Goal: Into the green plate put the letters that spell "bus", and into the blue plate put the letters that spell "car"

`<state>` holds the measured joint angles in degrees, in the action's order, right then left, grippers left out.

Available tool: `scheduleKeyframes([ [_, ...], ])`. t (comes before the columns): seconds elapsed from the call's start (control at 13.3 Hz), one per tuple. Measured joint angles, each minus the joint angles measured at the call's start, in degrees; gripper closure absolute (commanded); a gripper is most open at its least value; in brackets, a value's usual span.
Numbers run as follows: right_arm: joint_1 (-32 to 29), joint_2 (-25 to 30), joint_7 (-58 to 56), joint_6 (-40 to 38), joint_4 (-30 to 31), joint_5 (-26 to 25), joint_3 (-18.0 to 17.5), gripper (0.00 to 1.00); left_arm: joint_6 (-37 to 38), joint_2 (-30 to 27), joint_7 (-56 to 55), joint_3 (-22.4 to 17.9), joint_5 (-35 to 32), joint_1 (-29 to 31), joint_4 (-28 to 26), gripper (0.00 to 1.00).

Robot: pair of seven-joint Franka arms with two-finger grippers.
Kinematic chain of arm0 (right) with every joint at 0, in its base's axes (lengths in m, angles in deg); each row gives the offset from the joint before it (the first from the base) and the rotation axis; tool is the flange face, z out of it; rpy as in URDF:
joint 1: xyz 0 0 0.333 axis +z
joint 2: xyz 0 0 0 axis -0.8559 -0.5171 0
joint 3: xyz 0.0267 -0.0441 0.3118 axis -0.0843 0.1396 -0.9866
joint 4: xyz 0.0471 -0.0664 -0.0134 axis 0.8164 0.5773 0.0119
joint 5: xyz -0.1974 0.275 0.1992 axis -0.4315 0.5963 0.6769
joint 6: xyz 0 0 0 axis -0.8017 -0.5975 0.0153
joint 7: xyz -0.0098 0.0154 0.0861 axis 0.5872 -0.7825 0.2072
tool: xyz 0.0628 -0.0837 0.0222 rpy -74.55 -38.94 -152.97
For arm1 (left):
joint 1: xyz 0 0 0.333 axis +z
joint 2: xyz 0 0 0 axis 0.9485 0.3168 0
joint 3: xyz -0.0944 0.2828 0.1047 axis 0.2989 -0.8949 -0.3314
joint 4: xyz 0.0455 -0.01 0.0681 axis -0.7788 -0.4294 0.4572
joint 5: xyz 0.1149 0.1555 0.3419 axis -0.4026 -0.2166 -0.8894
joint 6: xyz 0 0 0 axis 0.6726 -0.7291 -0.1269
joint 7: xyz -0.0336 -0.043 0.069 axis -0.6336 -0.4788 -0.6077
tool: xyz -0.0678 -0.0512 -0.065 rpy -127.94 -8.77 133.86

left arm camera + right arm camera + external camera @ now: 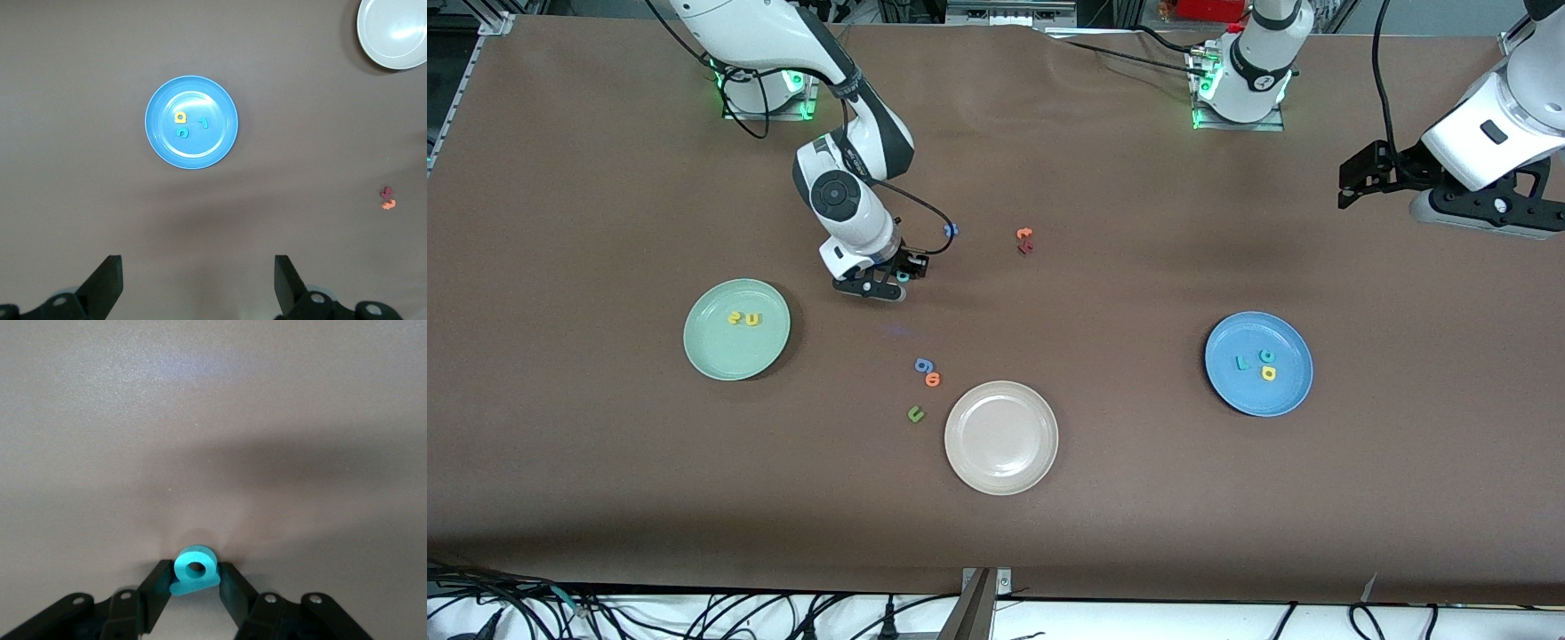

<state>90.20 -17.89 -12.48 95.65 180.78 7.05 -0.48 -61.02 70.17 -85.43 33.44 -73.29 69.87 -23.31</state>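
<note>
My right gripper (pixel 903 277) is down at the table mid-way along it, closing on the teal "b" (pixel 195 570), which stands on edge between the fingers (pixel 159 577). The green plate (pixel 720 356) lies toward the right arm's end and holds the yellow "s" (pixel 735 317) and the yellow "u" (pixel 753 319). In the blue plate (pixel 1280 396) toward the left arm's end lie the teal "c" (pixel 1266 356), the teal "r" (pixel 1241 362) and the yellow "a" (pixel 1268 373). My left gripper (pixel 1352 187) waits open and high over the table's end, looking down on the blue plate (pixel 213 143).
A beige-white plate (pixel 1000 436) lies near the front camera. Beside it are a blue "g" (pixel 923 364), an orange "o" (pixel 933 380) and a green "u" (pixel 915 413). Orange and dark red letters (pixel 1024 240) and a small blue letter (pixel 951 229) lie near my right gripper.
</note>
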Motion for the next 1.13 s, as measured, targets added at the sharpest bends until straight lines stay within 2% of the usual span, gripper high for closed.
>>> scheduleKeyframes([
  [0.38,-0.58,0.83,-1.96,-0.34,-0.16,-0.01,0.57,1.0,0.0,0.0,0.0,0.0,0.0,0.01,0.0,0.0],
  [0.53,-2.67,2.96,-6.9,-4.62,-0.42,-0.01,1.95,1.0,0.0,0.0,0.0,0.0,0.0,0.01,0.0,0.0],
  [0.83,-7.59,8.93,-21.79,-15.31,-0.93,0.01,8.03,1.0,0.0,0.0,0.0,0.0,0.0,0.02,0.0,0.0],
  [1.13,-11.89,10.09,-36.87,-20.39,-1.91,0.03,14.7,1.0,0.01,0.0,0.0,0.0,0.0,0.02,0.0,0.0],
])
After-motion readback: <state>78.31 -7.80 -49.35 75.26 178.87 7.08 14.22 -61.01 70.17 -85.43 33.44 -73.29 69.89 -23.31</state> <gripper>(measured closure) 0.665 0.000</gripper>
